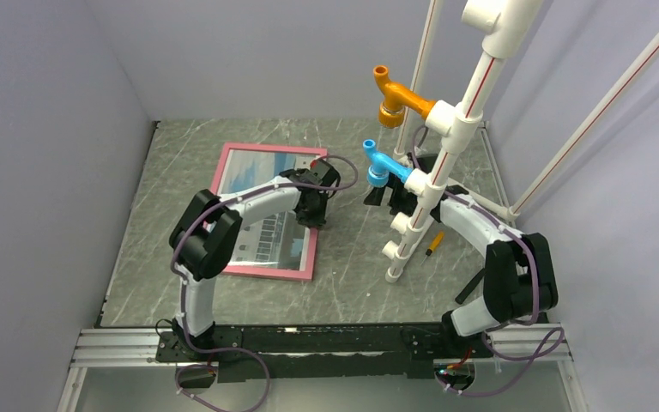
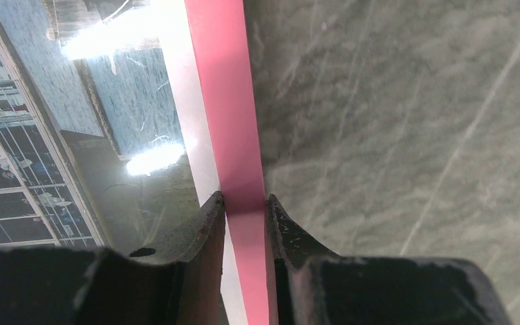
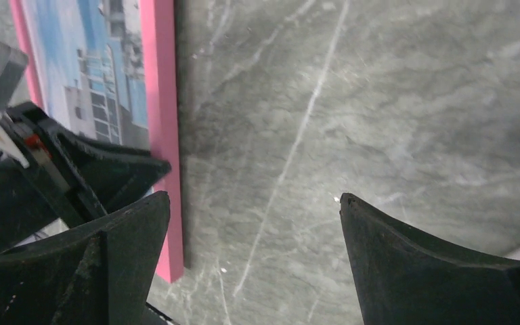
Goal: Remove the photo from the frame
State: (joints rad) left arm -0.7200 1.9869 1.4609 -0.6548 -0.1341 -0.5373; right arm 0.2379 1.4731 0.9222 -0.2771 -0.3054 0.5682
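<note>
Left jaws pinch thin pink rectangular picture frame (image 2: 227,101) side rail, long axis toward tabletop's far edge | right jaws spread, alongside | building photo (image 2: 13,135) inside

My left gripper (image 2: 244,200) is pinching the frame (image 2: 225,95) by its right border, the arm reaching across it. My right gripper (image 3: 254,203) is hovering just beside that border, jaws standing wide apart.

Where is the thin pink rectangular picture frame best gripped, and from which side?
The pink picture frame: its narrow right border, from above. It lies flat on the grey marble table, so only that rail fits between jaws. The left gripper pinches it there.
</note>
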